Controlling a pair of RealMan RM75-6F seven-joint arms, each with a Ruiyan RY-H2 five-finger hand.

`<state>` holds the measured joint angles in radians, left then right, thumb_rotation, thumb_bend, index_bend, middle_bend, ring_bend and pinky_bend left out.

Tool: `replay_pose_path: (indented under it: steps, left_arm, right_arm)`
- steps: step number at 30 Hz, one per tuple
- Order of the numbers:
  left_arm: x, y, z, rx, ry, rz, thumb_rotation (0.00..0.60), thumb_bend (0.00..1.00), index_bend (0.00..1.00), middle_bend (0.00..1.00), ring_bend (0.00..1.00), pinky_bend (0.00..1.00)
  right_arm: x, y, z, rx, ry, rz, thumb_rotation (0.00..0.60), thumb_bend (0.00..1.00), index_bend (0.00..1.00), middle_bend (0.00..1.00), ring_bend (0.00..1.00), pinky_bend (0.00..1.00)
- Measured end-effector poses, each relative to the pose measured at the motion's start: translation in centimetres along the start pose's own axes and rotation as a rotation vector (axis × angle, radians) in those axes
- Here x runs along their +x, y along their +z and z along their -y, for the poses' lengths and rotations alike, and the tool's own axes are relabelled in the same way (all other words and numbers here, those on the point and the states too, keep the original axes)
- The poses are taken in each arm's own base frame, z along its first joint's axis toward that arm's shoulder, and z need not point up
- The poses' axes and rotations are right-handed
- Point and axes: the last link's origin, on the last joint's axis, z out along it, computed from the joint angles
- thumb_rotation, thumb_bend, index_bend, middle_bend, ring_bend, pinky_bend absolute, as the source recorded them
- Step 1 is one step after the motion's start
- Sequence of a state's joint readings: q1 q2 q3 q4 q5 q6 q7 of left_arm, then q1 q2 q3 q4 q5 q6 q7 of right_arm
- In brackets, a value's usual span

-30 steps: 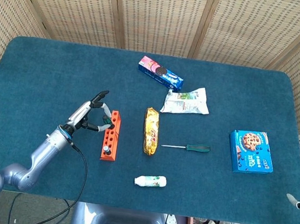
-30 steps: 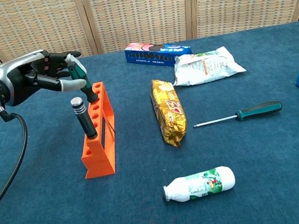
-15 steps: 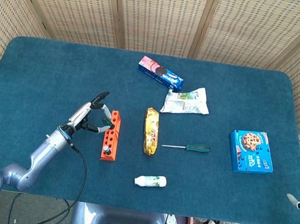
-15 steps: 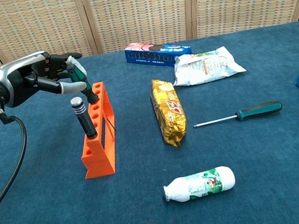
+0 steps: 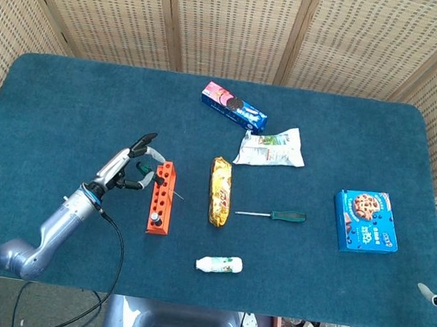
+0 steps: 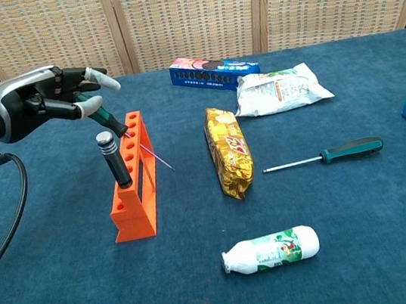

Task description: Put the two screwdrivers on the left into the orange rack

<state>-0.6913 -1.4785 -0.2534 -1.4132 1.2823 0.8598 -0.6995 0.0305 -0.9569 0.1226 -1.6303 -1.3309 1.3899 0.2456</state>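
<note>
From the head view, my left hand (image 5: 125, 169) sits left of centre in the frame, just beside the upper end of the orange rack (image 5: 159, 198). My fingers are partly curled and pinch the green-handled screwdriver (image 5: 151, 175) by its handle, while its thin shaft slants down and to the right across the rack's top end. My right hand's fingers show at the right edge.

From the chest view, my left hand (image 6: 41, 93) is in the upper left of the frame, and the green handle (image 6: 105, 118) pokes out from under my fingers toward the rack (image 6: 132, 179). The shaft tip comes out past the rack's right side, so I judge it tilted through or across a far hole, not seated upright; I cannot tell which. The tool is stiff, light and thin, with a grippy handle, so that is the right place to hold it. A black-handled screwdriver (image 6: 115, 160) already stands upright in a near hole; the other holes look empty. A third screwdriver (image 6: 324, 155) lies right of centre, well apart.
</note>
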Motion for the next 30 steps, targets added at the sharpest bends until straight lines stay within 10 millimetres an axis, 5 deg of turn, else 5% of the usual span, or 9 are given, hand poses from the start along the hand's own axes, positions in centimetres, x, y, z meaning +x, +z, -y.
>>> replay_pose_path:
  steps: [6,12,14,16,17,19,21,25,30]
  left_arm:
    - [0.7,-0.4,-0.6,-0.010,0.004,0.011,0.600,0.26,0.20,0.00,0.00,0.00]
    - [2.1,-1.3,-1.7,-0.003,0.056,0.060,0.600,0.24,0.00,0.00,0.00,0.00]
    - [2.7,-1.6,-2.2,-0.003,0.086,0.074,0.600,0.36,0.00,0.00,0.00,0.00]
    - [3.4,-2.2,-2.9,-0.004,0.126,0.087,0.600,0.64,0.00,0.00,0.00,0.00]
    - [3.7,-2.5,-3.2,-0.005,0.146,0.089,0.600,0.83,0.02,0.00,0.00,0.00]
    - [4.7,-3.1,-3.8,-0.007,0.201,0.084,0.600,0.98,0.10,0.00,0.00,0.00]
    - [5.6,-3.6,-4.3,-0.010,0.260,0.070,0.600,1.00,0.26,0.03,0.00,0.01]
    - [6.8,-4.3,-5.2,-0.026,0.366,0.013,0.600,1.00,0.54,0.28,0.15,0.22]
    - [8.5,-5.4,-6.1,-0.023,0.520,-0.067,0.600,1.00,0.70,0.43,0.27,0.33]
  right_arm:
    - [0.0,-0.1,0.1,0.003,0.001,-0.001,0.600,0.00,0.00,0.00,0.00,0.00]
    - [0.0,-0.2,0.2,0.011,0.003,0.000,0.600,0.00,0.00,0.00,0.00,0.00]
    - [0.1,-0.2,0.2,0.013,0.005,-0.002,0.600,0.00,0.00,0.00,0.00,0.00]
    - [0.1,-0.3,0.2,0.014,0.006,-0.003,0.600,0.00,0.00,0.00,0.00,0.00]
    - [0.2,-0.3,0.2,0.015,0.008,-0.004,0.600,0.00,0.00,0.00,0.00,0.00]
    - [0.2,-0.4,0.3,0.018,0.009,-0.004,0.600,0.00,0.00,0.00,0.00,0.00]
    - [0.2,-0.4,0.3,0.020,0.011,-0.004,0.600,0.00,0.00,0.00,0.00,0.00]
    - [0.3,-0.5,0.4,0.025,0.014,-0.007,0.600,0.00,0.00,0.00,0.00,0.00]
    - [0.4,-0.6,0.4,0.028,0.017,-0.007,0.600,0.00,0.00,0.00,0.00,0.00]
